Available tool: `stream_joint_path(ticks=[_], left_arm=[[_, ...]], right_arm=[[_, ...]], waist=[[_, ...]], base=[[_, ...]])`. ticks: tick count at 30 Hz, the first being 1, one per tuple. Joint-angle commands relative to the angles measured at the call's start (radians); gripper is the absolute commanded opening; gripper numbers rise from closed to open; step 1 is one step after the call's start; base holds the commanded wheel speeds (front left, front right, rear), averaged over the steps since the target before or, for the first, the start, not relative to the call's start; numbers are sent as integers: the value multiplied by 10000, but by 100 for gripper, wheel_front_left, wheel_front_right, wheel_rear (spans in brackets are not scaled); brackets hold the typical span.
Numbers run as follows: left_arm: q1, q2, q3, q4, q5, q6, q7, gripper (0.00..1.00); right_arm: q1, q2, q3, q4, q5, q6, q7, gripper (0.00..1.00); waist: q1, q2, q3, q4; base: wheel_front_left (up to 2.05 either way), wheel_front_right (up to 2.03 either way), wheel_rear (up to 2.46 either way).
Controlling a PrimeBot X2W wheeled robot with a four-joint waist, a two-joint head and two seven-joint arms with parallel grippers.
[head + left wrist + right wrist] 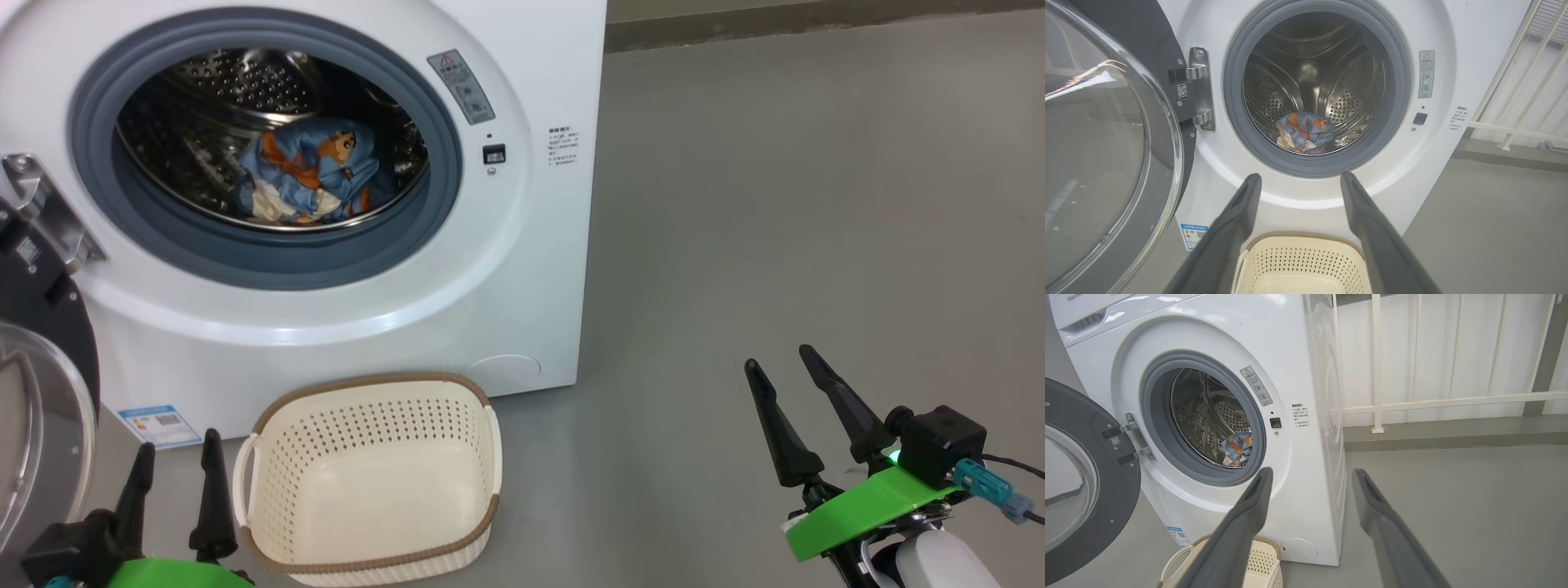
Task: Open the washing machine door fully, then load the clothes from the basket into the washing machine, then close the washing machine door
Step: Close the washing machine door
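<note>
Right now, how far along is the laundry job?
Done: the washing machine door stands open, the clothes lie in the drum, the basket is empty. In hand: nothing; left gripper and right gripper hover with fingers apart. Left: closing the door.

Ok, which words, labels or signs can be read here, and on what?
"Hisense", cut by the frame edge: top panel of the washing machine.
Grey sticker beside the drum opening: warning triangle, text too small.
Printed lines on the white front: too small.
Blue label low on the front: blurred.
QR sticker on the washing machine door: no words legible.
</note>
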State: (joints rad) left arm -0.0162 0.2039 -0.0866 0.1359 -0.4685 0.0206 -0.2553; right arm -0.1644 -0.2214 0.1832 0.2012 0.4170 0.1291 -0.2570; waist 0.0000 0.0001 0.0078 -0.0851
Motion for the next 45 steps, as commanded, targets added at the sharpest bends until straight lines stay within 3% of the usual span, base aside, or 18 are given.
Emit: stream_joint_path(ticks=[1, 32, 45], left_arm=[[-241, 144, 409, -206, 79, -32, -64, 100], [-287, 67, 413, -93, 163, -109, -65, 100], [-352, -28, 402, 134, 456, 81, -65, 100]], right_arm=[[-176, -62, 189, -213, 73, 16, -48, 100], [-98, -64, 176, -220, 56, 16, -48, 100], [-40, -86, 241, -181, 74, 16, -48, 100]], waist=[[0, -1, -5, -2], [0, -1, -75, 201], [0, -1, -117, 1115]], base=[[-108, 108, 0], [-12, 12, 0], [0, 0, 0]])
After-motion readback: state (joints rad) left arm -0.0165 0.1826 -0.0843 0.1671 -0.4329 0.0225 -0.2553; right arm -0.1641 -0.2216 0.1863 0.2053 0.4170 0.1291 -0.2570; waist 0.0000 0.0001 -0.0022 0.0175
